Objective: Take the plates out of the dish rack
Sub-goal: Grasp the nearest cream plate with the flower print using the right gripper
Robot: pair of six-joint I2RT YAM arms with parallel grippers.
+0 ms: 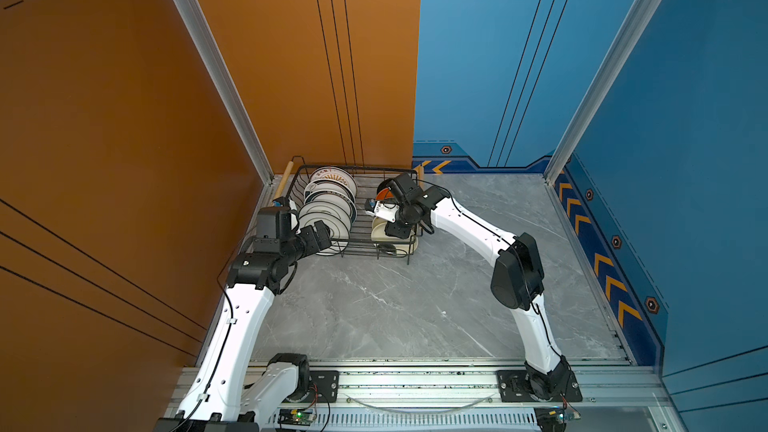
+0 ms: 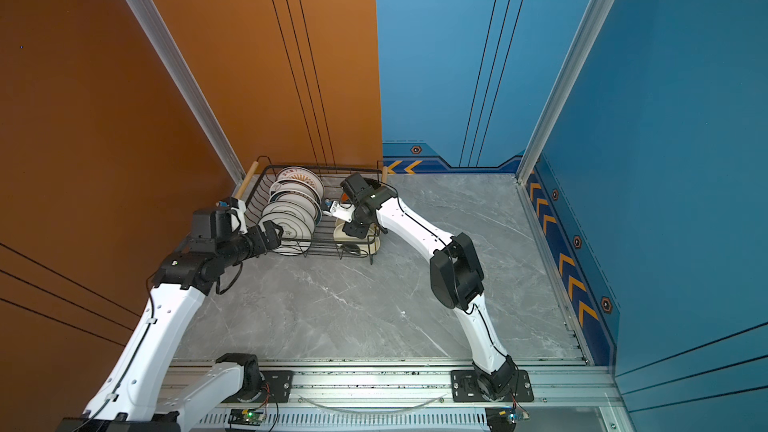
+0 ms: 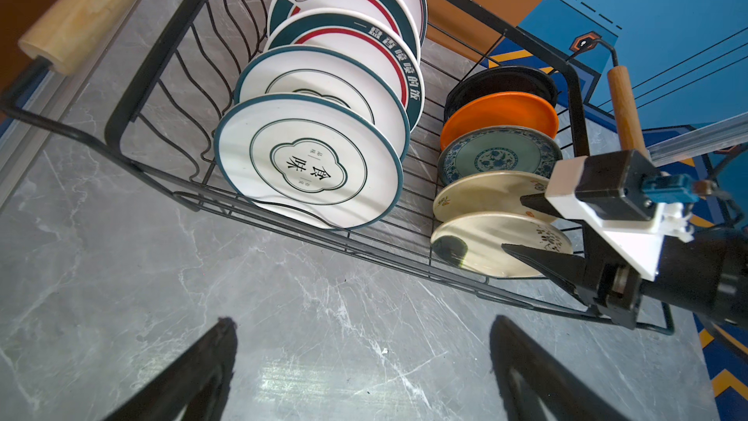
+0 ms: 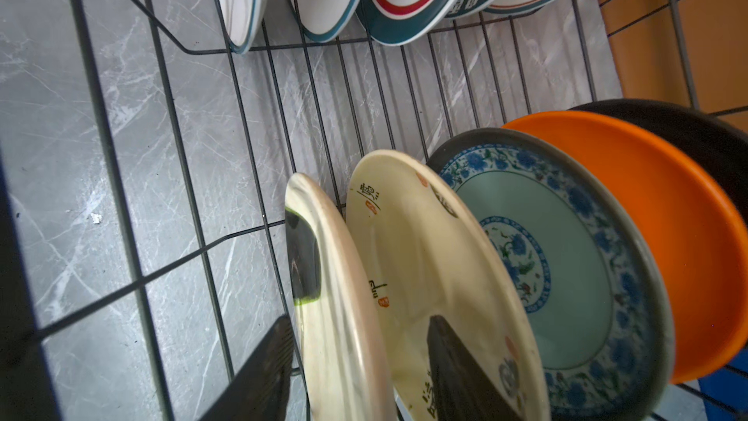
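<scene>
The black wire dish rack [image 1: 360,249] [image 2: 320,252] sits at the table's far left corner. Its left row holds several white plates with dark rims [image 1: 328,209] [image 3: 307,159]. The right row holds two cream plates, a green-blue patterned one [image 4: 566,277], an orange one [image 4: 668,216] and a black one [image 4: 708,127]. My right gripper [image 4: 359,319] [image 3: 513,222] [image 1: 392,234] reaches down into the rack, jaws apart on either side of the front cream plate [image 4: 324,277] [image 3: 477,245]. One finger stands between the two cream plates. My left gripper [image 3: 363,319] is open over bare table in front of the rack.
Wooden rod handles [image 3: 93,6] [image 3: 625,111] stick out at both ends of the rack. An orange wall [image 1: 124,139] stands close on the rack's left and behind it. Grey marble table [image 1: 395,305] spreads in front and to the right.
</scene>
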